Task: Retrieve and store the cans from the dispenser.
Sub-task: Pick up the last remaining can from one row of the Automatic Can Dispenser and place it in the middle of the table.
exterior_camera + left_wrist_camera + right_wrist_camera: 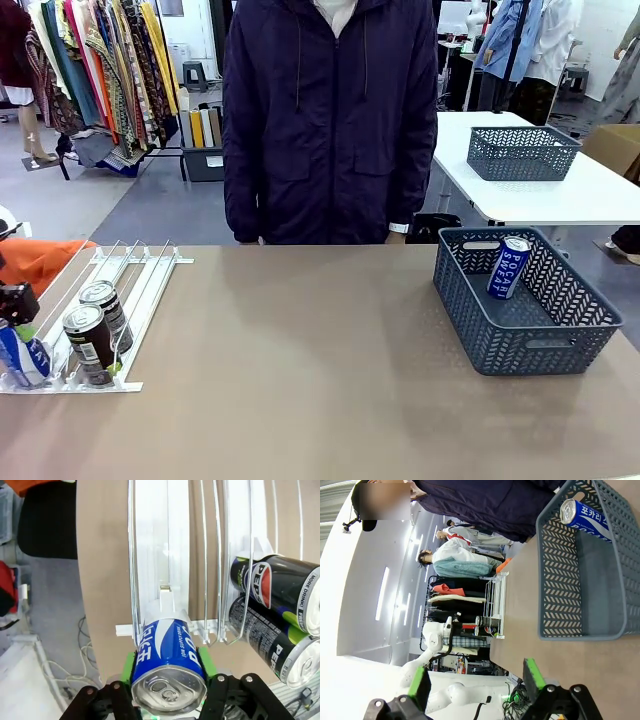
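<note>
The room looks like a clothing shop, with a rail of colourful garments (pixel 100 70) at the back. A person (pixel 330 120) in a dark jacket stands at the far side of the brown bench (pixel 300 370).

At the near left corner of the bench, the left fingers (pixel 206 661) are clamped on a blue can (pixel 167 655), with one green pad on each side of it, just below its silver top. This can sits at the low front end of the dispenser (pixel 160 555), in the lane nearest the bench's left edge. In the lanes beside it, two dark brown cans (pixel 95 325) stand one behind the other, very close together, also near the white front stoppers.

The right fingers (pixel 532 675) are apart, with nothing between them. Ahead of them, at the right side of the bench and well apart from the dispenser, is a dark grey mesh basket (pixel 470 300). Inside it a second blue can (pixel 509 267) leans tilted, its top upward. Behind the bench, a white table (pixel 600 200) carries another grey basket (pixel 522 152).
</note>
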Available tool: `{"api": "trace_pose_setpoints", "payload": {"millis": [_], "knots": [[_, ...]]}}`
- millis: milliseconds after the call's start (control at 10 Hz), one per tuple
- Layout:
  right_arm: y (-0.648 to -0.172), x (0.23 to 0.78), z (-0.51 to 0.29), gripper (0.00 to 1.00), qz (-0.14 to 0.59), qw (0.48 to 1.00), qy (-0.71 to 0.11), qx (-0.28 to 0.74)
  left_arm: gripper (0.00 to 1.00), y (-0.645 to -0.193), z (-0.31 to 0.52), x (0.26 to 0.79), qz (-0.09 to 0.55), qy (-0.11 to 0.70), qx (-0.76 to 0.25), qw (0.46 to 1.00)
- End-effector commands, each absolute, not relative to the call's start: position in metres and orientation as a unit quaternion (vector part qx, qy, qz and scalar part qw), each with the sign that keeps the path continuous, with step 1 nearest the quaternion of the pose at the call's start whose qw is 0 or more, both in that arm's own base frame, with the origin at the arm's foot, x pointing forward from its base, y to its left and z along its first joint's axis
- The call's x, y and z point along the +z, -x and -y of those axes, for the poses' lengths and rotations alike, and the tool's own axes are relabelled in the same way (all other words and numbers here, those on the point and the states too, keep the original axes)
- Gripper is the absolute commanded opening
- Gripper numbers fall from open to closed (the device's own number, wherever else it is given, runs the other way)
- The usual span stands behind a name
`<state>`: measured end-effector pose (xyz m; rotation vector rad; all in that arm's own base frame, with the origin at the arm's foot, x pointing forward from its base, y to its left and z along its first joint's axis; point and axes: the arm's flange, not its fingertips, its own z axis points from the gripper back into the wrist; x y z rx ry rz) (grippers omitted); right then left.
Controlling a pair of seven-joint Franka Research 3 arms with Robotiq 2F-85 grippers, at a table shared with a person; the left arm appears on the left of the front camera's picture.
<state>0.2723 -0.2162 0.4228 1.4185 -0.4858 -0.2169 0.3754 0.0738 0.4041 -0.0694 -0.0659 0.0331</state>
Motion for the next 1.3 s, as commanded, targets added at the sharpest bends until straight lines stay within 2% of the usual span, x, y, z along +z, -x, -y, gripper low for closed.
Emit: {"api": "trace_pose_setpoints", "payload": {"millis": [0, 300, 800, 900, 1000, 1200], "knots": [[-0.274, 0.425, 0.217, 1.00, 0.230, 0.724, -0.644, -0.090, 0.00, -0.365, -0.070, 0.400, 0.034, 0.030, 0.011, 0.999], [-0.274, 0.425, 0.217, 1.00, 0.230, 0.724, -0.644, -0.090, 0.00, -0.358, -0.060, 0.423, 0.073, 0.023, -0.013, 0.997], [-0.274, 0.425, 0.217, 1.00, 0.230, 0.724, -0.644, -0.090, 0.00, -0.322, -0.030, 0.531, 0.182, -0.010, -0.082, 0.980], [-0.274, 0.425, 0.217, 1.00, 0.230, 0.724, -0.644, -0.090, 0.00, -0.307, -0.031, 0.549, 0.207, 0.011, -0.097, 0.973], [-0.274, 0.425, 0.217, 1.00, 0.230, 0.724, -0.644, -0.090, 0.00, -0.295, -0.037, 0.553, 0.198, 0.038, -0.109, 0.973], [-0.274, 0.425, 0.217, 1.00, 0.230, 0.724, -0.644, -0.090, 0.00, -0.283, -0.064, 0.548, 0.160, 0.152, -0.102, 0.970]]}}
